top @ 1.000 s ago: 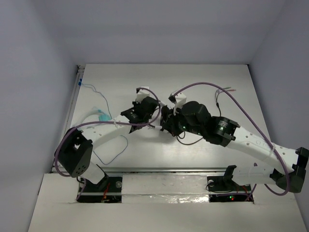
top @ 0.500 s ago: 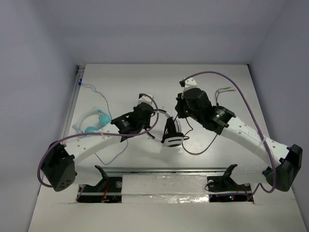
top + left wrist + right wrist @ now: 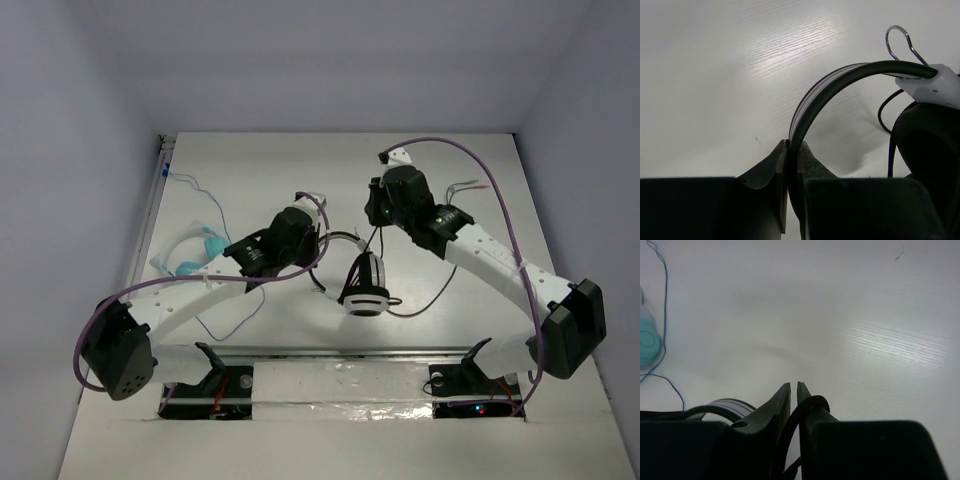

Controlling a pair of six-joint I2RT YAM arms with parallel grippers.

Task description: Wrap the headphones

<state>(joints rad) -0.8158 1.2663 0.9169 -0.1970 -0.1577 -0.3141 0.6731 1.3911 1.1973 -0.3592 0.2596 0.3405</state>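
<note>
The headphones (image 3: 362, 285) were clamped in the left hand (image 3: 792, 150). The right hand (image 3: 793, 386) was slightly parted around their cable (image 3: 812, 402), with a teal object (image 3: 195, 262) lying leftward.

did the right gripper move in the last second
Yes. In the top view the right gripper has pulled away from the rail at the near edge, going up the picture and slightly right.

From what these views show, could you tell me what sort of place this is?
Likely a robot lab workcell: a white table enclosed by grey walls, with two arms bolted at its edge, the left gripper clamping the headphones.
</note>
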